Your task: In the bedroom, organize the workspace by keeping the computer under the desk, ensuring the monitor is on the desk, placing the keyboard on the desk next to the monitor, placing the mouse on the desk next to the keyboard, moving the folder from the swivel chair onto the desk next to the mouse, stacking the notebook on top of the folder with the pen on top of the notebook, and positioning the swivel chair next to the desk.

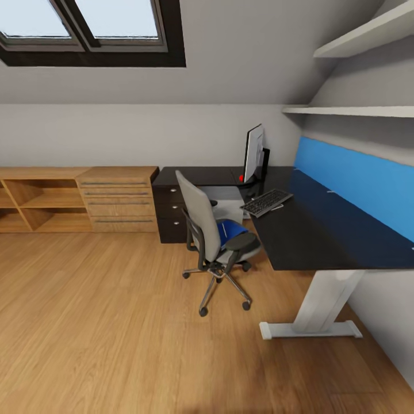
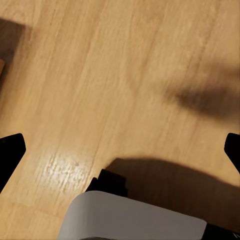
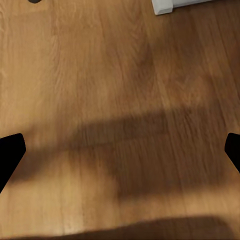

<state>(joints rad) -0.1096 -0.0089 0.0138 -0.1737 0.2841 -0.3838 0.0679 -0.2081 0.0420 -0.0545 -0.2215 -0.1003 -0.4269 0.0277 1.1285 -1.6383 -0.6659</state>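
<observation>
Wooden flooring point(image 1: 103, 322) runs up to a black L-shaped desk point(image 1: 322, 236) set in the corner under a sloped ceiling with a skylight. On the desk, a monitor point(image 1: 253, 152) is seen edge-on at the corner, and a keyboard point(image 1: 267, 202) with black keys lies just in front of it. A grey chair point(image 1: 214, 241) on a chrome star base stands close against the desk, and a blue folder point(image 1: 231, 231) lies on its seat. A pale grey computer point(image 1: 227, 201) is partly seen beneath the desk, behind the chair. A wooden cabinet point(image 1: 118, 198) with bar-handled drawers adjoins the desk, and open shelves beyond it hold nothing visible. Both wrist views look down on the floor; the left gripper point(image 2: 120, 150) and the right gripper point(image 3: 120, 150) are each held wide apart, clamping nothing.
</observation>
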